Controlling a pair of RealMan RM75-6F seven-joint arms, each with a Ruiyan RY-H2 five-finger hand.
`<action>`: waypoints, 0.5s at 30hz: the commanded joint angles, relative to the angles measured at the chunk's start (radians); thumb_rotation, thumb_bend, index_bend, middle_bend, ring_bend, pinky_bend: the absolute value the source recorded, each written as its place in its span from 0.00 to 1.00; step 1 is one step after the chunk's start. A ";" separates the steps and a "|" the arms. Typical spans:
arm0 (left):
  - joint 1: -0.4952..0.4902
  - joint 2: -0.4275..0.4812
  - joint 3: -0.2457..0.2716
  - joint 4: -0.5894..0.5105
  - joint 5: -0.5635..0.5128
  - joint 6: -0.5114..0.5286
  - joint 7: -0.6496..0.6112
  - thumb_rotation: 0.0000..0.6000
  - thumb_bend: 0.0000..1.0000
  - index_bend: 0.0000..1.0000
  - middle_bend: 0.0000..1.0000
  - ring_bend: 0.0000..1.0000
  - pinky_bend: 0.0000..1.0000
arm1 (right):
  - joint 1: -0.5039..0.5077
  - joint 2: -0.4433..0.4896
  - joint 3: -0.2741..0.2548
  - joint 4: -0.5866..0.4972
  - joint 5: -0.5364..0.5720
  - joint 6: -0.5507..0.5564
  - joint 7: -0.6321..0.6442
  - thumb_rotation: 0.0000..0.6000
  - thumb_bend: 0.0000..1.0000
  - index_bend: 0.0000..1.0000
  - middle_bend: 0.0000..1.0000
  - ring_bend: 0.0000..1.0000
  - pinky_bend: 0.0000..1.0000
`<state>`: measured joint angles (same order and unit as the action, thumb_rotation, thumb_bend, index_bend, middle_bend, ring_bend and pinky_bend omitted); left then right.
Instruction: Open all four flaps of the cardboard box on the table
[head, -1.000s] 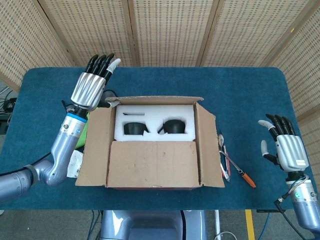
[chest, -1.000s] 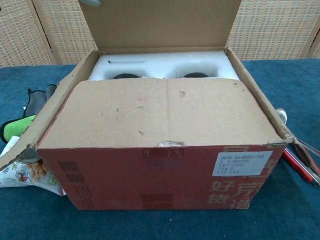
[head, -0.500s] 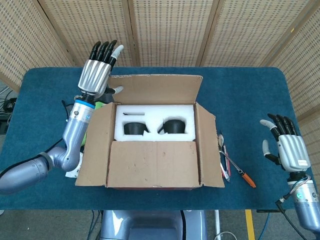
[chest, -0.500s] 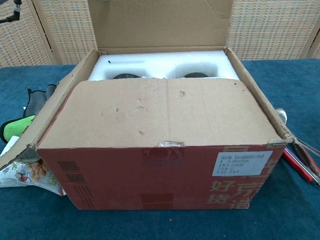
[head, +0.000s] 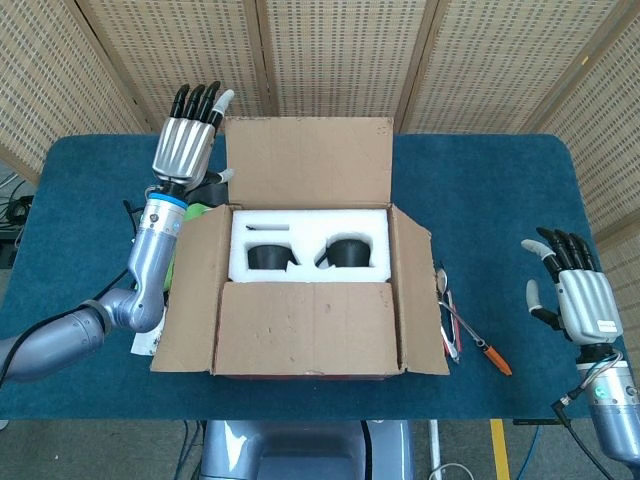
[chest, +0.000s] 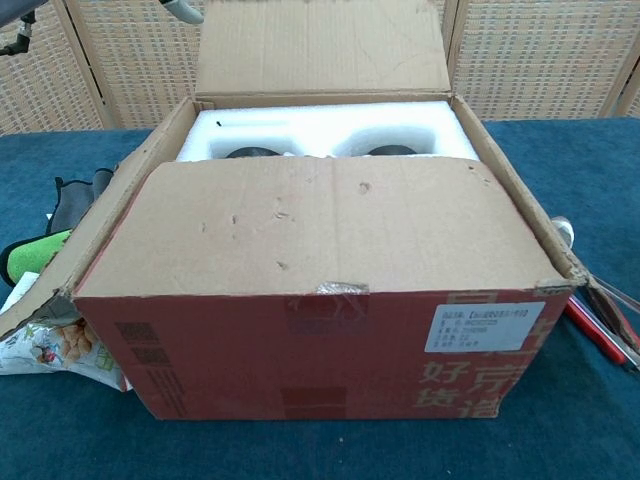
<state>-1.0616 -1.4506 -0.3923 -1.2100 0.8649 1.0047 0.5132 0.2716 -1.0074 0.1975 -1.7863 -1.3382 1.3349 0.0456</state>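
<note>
Left hand (head: 186, 148) is raised flat with fingers extended, holding nothing, just beside the left edge of the far flap (head: 308, 160), near the tabletop's (head: 480, 200) far-left corner. Right hand (head: 580, 298) hovers empty, fingers spread, by the right edge. Mid-table, the cardboard box (head: 305, 290) has its near flap (head: 305, 328) lying closed over white foam (head: 308, 232).

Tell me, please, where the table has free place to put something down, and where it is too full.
Free: the blue table from the cardboard box to the far right corner, and the far left corner behind the left hand. Crowded: the bags and packets tight against the box's left side, and the tools between the box and the right hand.
</note>
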 joint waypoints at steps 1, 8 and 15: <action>0.010 0.013 0.001 -0.022 -0.013 -0.008 -0.006 0.85 0.05 0.02 0.00 0.00 0.00 | 0.000 0.000 0.000 -0.001 -0.001 0.000 -0.001 1.00 0.62 0.19 0.10 0.00 0.00; 0.047 0.089 -0.002 -0.156 -0.064 -0.069 -0.054 0.86 0.09 0.14 0.00 0.00 0.00 | -0.004 0.000 -0.002 -0.006 -0.002 0.006 -0.004 1.00 0.62 0.19 0.10 0.00 0.00; 0.102 0.204 0.009 -0.327 -0.102 -0.134 -0.123 0.86 0.17 0.20 0.00 0.00 0.00 | -0.004 -0.003 -0.004 -0.005 -0.005 0.004 -0.001 1.00 0.62 0.19 0.10 0.00 0.00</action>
<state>-0.9822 -1.2839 -0.3884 -1.4936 0.7788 0.8956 0.4190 0.2672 -1.0104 0.1932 -1.7914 -1.3433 1.3391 0.0446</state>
